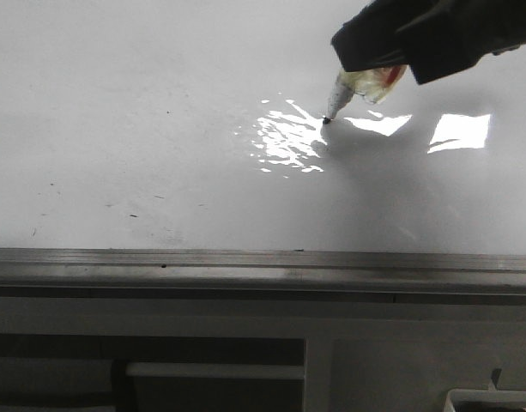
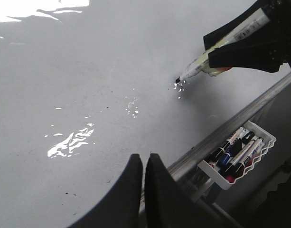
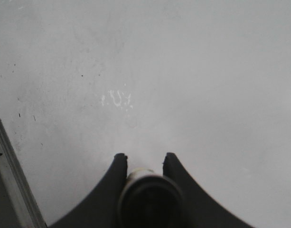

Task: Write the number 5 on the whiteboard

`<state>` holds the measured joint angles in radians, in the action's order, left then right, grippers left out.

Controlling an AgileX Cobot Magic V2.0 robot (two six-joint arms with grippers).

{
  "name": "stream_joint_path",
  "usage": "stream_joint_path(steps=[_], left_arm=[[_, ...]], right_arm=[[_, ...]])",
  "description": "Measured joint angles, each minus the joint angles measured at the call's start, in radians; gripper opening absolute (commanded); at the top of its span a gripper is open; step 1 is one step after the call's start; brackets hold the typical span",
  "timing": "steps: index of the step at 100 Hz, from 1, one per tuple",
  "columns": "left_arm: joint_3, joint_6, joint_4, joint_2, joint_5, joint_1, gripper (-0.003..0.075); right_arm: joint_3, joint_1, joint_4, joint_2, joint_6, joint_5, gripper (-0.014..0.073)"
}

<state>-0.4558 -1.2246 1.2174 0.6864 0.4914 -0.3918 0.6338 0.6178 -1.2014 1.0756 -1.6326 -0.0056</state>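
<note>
Pinching the marker [image 1: 348, 90] at upper right of the frame, right gripper [image 1: 391, 51] is touching tip to the whiteboard [image 1: 160, 103]; no number 5 visible yet. Left gripper [image 2: 146, 166] jaws are pressed together. Next: first stroke, judged.

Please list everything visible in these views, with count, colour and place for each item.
whiteboard: one, glossy white with glare and faint dark specks, filling most of each view; no drawn line visible yet.
edge rail: one, grey metal, along the board's near edge.
marker: one, pale barrel with dark tip, tip at the board surface, held by the right arm.
marker tray: one, white, beyond the rail in the left wrist view.
spare markers: several, dark-capped, lying in the tray.
cabinet panels: grey, below the rail.
right pincer: black, shut on the marker.
left pincer: black, shut, empty, over the board.
</note>
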Motion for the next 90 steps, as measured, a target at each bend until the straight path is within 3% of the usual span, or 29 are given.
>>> stream_joint_path(steps=[90], left_arm=[[0.0, 0.0, 0.001, -0.002, 0.025, 0.0, -0.002]], right_arm=[[-0.057, 0.009, -0.056, 0.006, 0.0, 0.05, -0.0053]])
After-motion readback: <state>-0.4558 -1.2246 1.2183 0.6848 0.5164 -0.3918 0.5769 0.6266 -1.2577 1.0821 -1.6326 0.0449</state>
